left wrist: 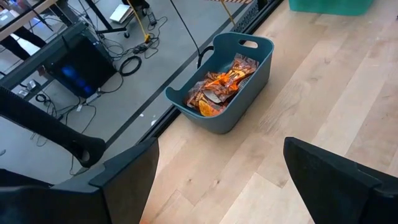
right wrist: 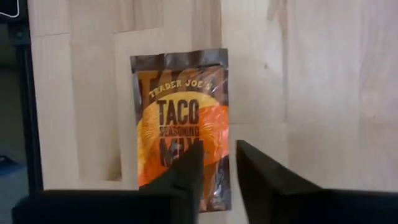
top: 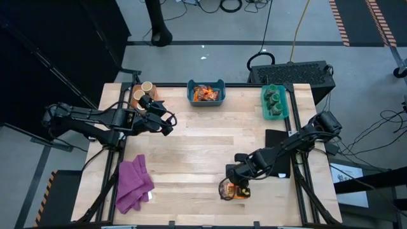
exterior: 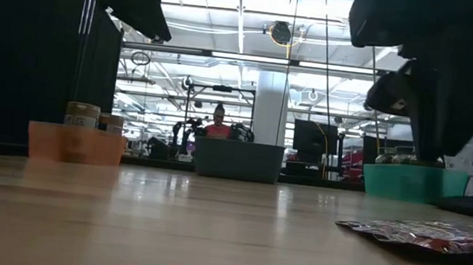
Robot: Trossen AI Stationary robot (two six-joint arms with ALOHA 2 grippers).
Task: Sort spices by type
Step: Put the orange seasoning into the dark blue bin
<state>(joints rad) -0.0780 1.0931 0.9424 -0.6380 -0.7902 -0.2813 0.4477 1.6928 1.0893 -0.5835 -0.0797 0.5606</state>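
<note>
One taco seasoning packet (right wrist: 181,124) lies flat beneath the right end effector (right wrist: 217,163).

— much room around the right gripper (top: 234,182)?
— bare wood ahead of it, toward the blue bin (top: 206,93). right under its fingers lies a taco seasoning packet (right wrist: 181,121), flat on the table.
— and the left gripper (top: 166,121)?
— open wood in front; orange bin (top: 145,93) with tan jars (top: 143,91) just behind it, purple cloth (top: 133,183) well off.
</note>
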